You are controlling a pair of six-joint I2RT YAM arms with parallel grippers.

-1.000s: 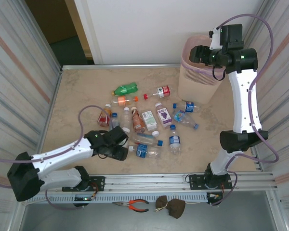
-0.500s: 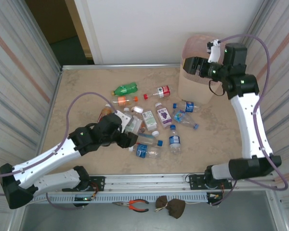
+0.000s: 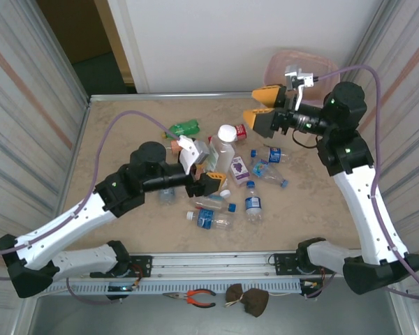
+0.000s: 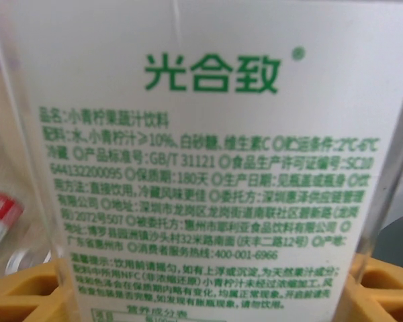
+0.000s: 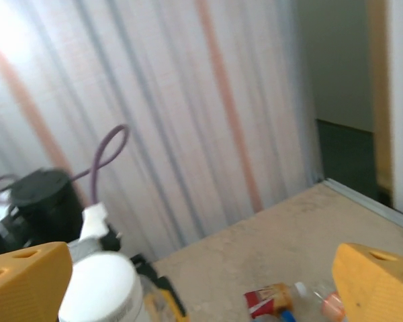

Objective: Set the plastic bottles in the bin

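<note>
my left gripper (image 3: 201, 169) is clamped on a clear plastic bottle with white cap and green-print white label (image 3: 222, 150), lifted above the beige stone-look bench (image 3: 126, 125). in the wrist view the label (image 4: 201, 168) sits between the yellow fingers (image 4: 27, 295). my right gripper (image 3: 262, 107) is spread wide apart with nothing in it, just in front of the tall pale pink bin (image 3: 279, 70) at the far right. the other small plastic bottles (image 3: 252, 206) lie scattered mid-bench.
</note>
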